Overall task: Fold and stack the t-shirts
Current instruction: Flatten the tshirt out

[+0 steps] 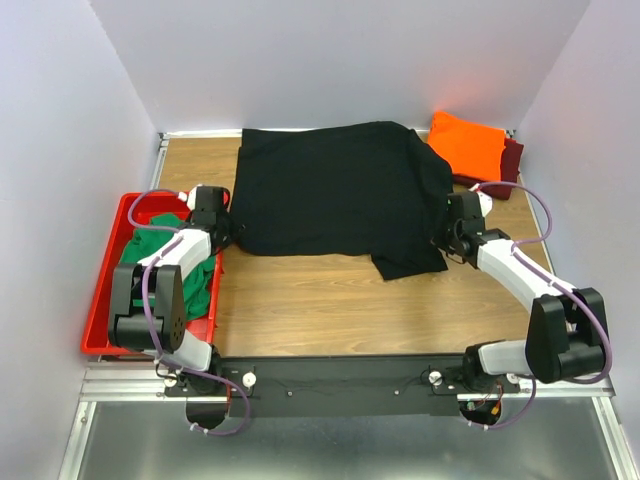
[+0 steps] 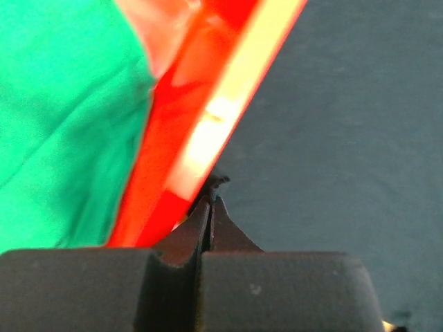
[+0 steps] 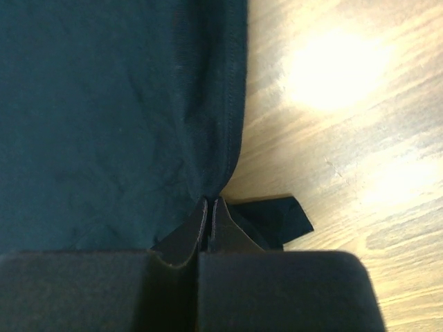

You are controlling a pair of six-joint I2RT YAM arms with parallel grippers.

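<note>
My left pincer (image 2: pixel 211 207) is pressed together on the left edge of the black t-shirt (image 1: pixel 335 185). It sits just beside the rim of the red tray (image 1: pixel 97 310), where the green t-shirt (image 1: pixel 200 285) lies bunched. My right pincer (image 3: pixel 210 207) is clamped on the same shirt's right hem, with a small flap of cloth poking out beside it. The shirt lies spread over the counter (image 1: pixel 320 300) between my arms. In the far right corner, the orange t-shirt (image 1: pixel 465 143) rests folded on the maroon t-shirt (image 1: pixel 510 160).
</note>
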